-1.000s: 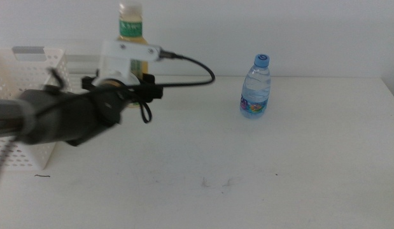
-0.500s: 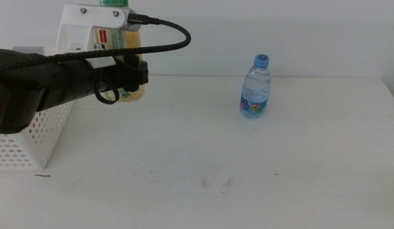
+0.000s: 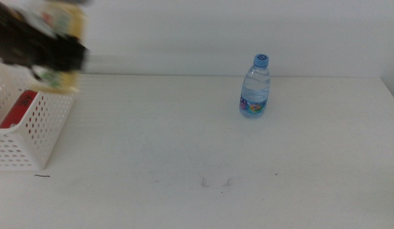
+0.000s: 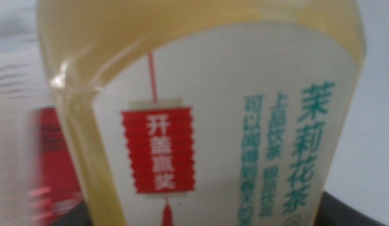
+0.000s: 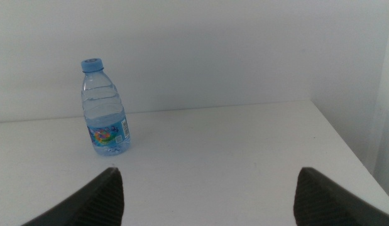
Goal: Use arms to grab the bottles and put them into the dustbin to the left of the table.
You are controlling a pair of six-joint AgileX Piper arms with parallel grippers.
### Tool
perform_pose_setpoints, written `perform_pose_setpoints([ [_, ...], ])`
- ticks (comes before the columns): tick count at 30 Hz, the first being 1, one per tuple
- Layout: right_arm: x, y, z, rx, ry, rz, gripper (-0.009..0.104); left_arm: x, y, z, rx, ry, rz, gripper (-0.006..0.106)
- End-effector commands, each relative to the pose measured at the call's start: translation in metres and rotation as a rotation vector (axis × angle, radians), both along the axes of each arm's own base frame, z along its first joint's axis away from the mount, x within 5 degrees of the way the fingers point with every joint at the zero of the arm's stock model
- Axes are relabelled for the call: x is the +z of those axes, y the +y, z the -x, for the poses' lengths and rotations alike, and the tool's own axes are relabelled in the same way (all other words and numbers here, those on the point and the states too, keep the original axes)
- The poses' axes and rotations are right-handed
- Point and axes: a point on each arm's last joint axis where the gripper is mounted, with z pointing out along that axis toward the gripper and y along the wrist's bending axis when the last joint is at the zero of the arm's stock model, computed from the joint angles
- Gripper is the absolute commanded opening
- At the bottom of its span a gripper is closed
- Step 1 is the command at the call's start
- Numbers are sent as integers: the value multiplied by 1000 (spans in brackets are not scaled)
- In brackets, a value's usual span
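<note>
So, one big white surface with a few faint scuff marks took up most of the middle view. Next biggest was the one white dustbin, perforated sides, sitting at the left edge of the surface. I could see one red cola can lying inside it, and it showed up as a red blur behind the bottle in the left wrist view too.

Bottle count was two. The yellow tea bottle was up in the air over the dustbin's far end, heavily motion-blurred, with the dark left gripper wrapped around it. From the left wrist camera that bottle filled nearly the whole picture. Its white label had teal Chinese characters that looked like 茉莉花茶, plus a red lantern graphic with white characters on it that looked like 开盖赢奖, and smaller teal text too blurry for me to read. I only caught a dark sliver of the gripper in that view, but the gripper was clearly clamped on the tea bottle.

The small clear water bottle with its blue cap stood upright towards the far side of the surface, right of the middle, well away from the dustbin. It had a blue, colourful label whose writing I couldn't make out.

The right gripper hung back with both its dark jaws spread wide apart, holding nothing, water bottle in sight ahead of it.
</note>
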Motion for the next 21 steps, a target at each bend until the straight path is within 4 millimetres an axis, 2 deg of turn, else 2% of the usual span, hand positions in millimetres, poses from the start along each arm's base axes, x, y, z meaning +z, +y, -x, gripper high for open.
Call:
perform_pose_setpoints([
  [1, 0, 0, 0, -5, -10, 9, 83, 35, 26, 3, 69, -73, -24, 40],
  [6, 0, 0, 0, -5, -10, 9, 83, 62, 67, 9, 146, -88, -46, 33],
  [9, 0, 0, 0, -5, -10, 9, 83, 62, 88, 7, 170, -78, -30, 27],
  [14, 0, 0, 0, -5, -10, 9, 83, 36, 120, -10, 214, 49, 0, 17],
  [21, 0, 0, 0, -5, -10, 9, 83, -22, 136, -44, 141, 280, 20, 11],
])
